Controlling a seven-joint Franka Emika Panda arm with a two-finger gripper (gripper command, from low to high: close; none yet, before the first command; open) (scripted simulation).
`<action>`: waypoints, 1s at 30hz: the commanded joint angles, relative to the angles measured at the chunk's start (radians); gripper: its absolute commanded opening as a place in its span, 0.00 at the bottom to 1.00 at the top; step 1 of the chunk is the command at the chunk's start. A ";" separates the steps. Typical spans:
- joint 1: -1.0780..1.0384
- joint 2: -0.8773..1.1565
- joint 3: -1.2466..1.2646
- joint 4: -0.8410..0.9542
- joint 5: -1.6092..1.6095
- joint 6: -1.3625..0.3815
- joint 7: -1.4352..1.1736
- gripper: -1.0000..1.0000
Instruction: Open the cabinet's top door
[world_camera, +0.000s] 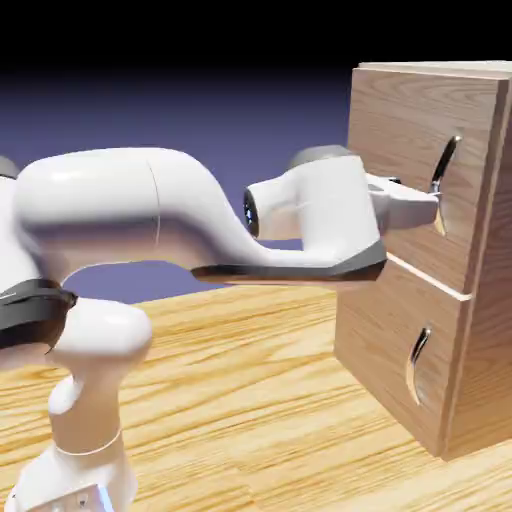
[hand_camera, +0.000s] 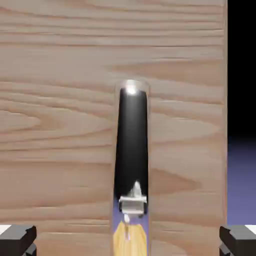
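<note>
Between the wide-open jaws stands the top door's (world_camera: 415, 150) chrome handle (hand_camera: 131, 150), seemingly not yet touched.

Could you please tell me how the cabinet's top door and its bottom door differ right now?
The top door is taller than the bottom door. The top door's handle has the open gripper right at it, while the bottom door's handle has nothing near it. The top door sits highest on the cabinet, the bottom door just above the table. Both are wood-grain panels with curved silver handles, and both look shut.
</note>
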 joint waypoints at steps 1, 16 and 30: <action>0.034 0.010 -0.022 0.025 -0.003 -0.003 0.002 0.50; -0.178 0.099 0.161 -0.132 0.159 -0.185 0.008 0.00; -0.669 0.093 0.655 -0.393 0.492 -0.344 0.008 0.00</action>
